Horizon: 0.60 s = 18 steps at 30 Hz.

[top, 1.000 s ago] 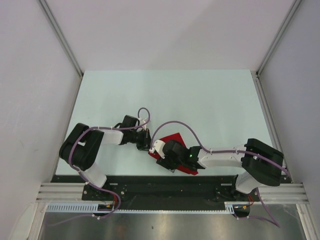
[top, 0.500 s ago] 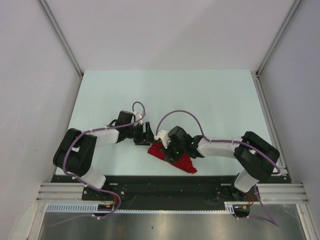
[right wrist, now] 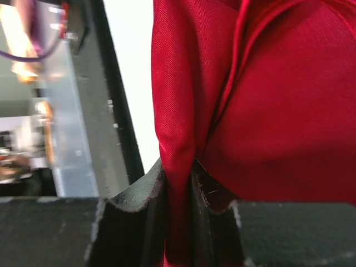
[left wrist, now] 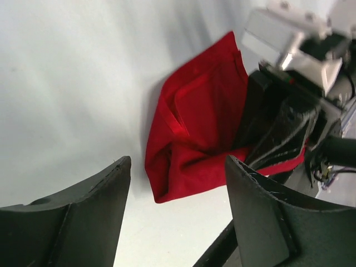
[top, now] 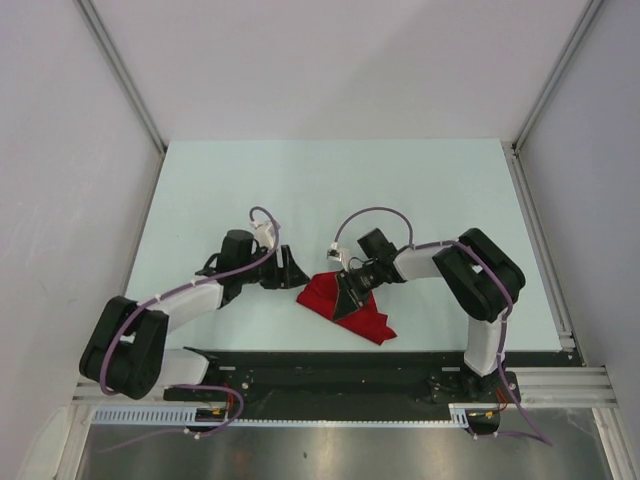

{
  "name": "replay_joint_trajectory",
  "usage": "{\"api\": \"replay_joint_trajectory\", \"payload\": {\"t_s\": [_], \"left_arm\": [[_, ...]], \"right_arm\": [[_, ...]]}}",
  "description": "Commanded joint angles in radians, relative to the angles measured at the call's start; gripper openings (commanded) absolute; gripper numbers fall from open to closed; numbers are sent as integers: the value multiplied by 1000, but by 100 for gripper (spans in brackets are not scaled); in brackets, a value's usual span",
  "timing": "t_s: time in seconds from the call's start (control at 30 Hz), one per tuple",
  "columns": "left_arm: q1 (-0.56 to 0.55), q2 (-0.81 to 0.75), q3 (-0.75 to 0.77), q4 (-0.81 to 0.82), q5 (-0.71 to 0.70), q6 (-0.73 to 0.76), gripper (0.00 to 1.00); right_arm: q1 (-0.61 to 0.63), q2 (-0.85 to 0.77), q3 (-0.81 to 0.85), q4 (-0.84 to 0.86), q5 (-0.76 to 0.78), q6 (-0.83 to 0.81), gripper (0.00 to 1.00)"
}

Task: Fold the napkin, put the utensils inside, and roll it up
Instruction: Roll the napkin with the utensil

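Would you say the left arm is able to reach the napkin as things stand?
Probably yes: the left gripper is open, facing the napkin with nothing between them. The right gripper, shut on a fold, crowds only its far side.

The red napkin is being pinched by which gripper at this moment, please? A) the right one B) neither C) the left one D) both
A: in the right wrist view the right gripper is shut on a fold of the napkin, while the left gripper is open, holding nothing.
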Motion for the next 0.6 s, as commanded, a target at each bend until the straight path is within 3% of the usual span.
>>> {"api": "replay_joint_trajectory", "payload": {"t_s": [0.0,0.27,0.57], "left_arm": [[-35,26,-34,119,17,-15,70],[-71,129,-45,248,78,-63,48],[-97,169,-54,275,113,-92,46]], "right_arm": [[-40,72,-14,-11,-110,41,20],[-82,145,-10,20,-147,69,19],[-106,191,-10,46,-153,92,18]]}}
